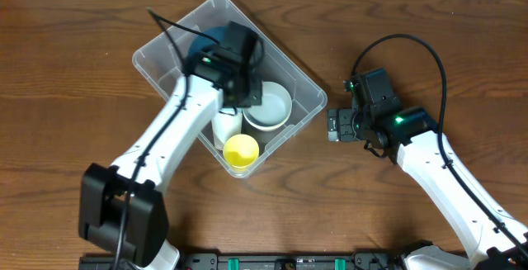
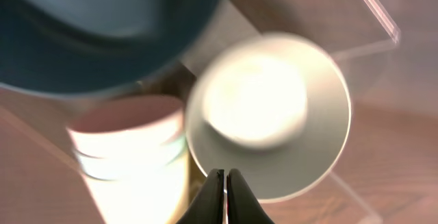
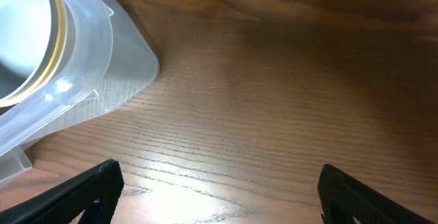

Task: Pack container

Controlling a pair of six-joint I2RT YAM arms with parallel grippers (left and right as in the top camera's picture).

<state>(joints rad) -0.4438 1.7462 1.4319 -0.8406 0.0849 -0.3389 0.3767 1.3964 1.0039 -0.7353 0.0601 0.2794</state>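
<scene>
The container (image 1: 157, 68), a clear plastic bin, stands turned like a diamond in the middle of the table. Inside are a white bowl (image 1: 271, 109), a yellow cup (image 1: 241, 151), a white cup (image 1: 225, 127) and a dark blue bowl (image 1: 200, 47), partly under my left arm. My left gripper (image 1: 253, 98) hangs over the bin, shut and empty. In the left wrist view its tips (image 2: 225, 177) sit at the near rim of the white bowl (image 2: 274, 107), beside the pale cup (image 2: 130, 142) and the blue bowl (image 2: 102, 25). My right gripper (image 1: 332, 125) is open just right of the bin, holding nothing.
In the right wrist view the bin's rounded corner (image 3: 109, 53) lies at the upper left, with bare wooden table (image 3: 274, 101) between the wide-apart fingers (image 3: 89, 190). The bin's clear wall (image 2: 373, 11) shows at the upper right of the left wrist view.
</scene>
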